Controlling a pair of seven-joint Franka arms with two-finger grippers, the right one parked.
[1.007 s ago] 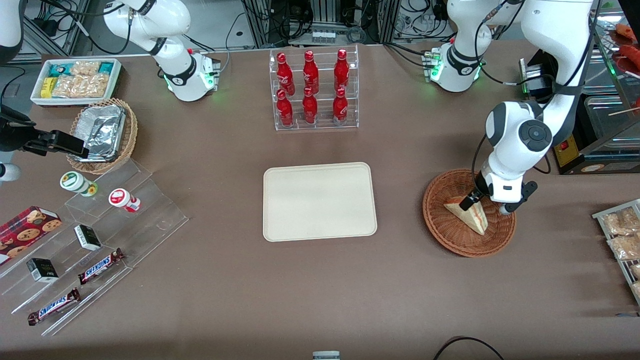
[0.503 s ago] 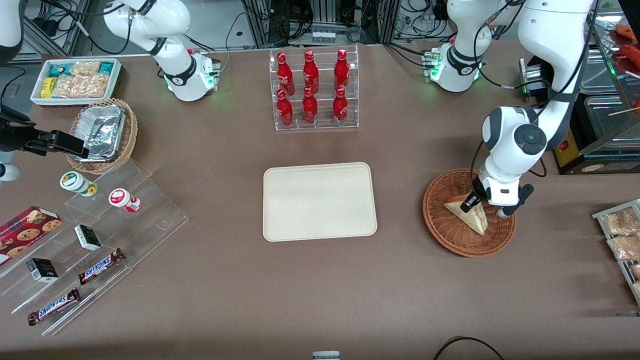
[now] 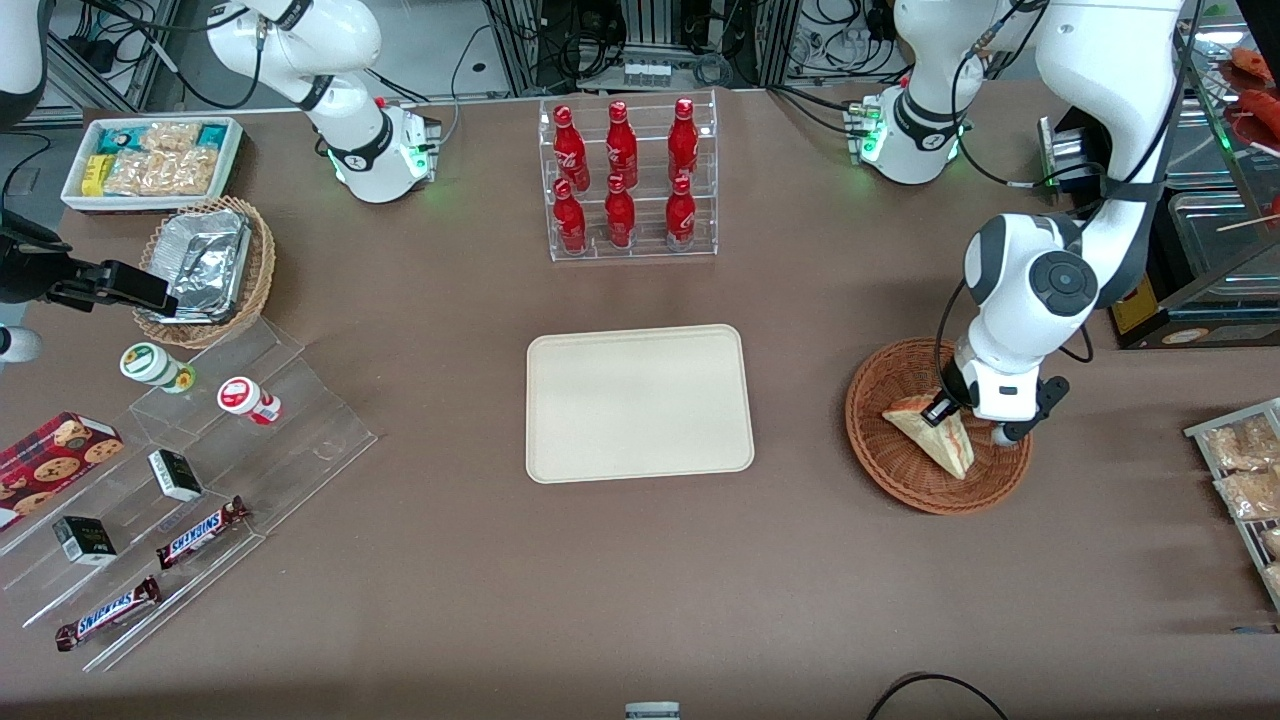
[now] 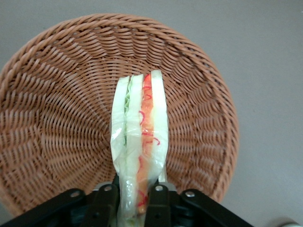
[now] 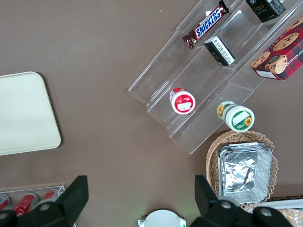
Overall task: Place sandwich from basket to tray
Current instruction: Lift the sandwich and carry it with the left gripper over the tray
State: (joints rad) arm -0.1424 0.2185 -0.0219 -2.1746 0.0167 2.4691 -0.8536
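Sandwich (image 4: 139, 142) now tips up at one end, pinched on edge between the gripper's (image 3: 962, 417) fingers (image 4: 105, 203); a moment ago it lay flatter in the basket (image 3: 890, 470). Lift has begun, and the tray (image 3: 560, 460) waits well apart, toward the parked arm's end.

Bright, even light from above; soft shadows under the basket (image 3: 938, 428); sharp focus; no glare.
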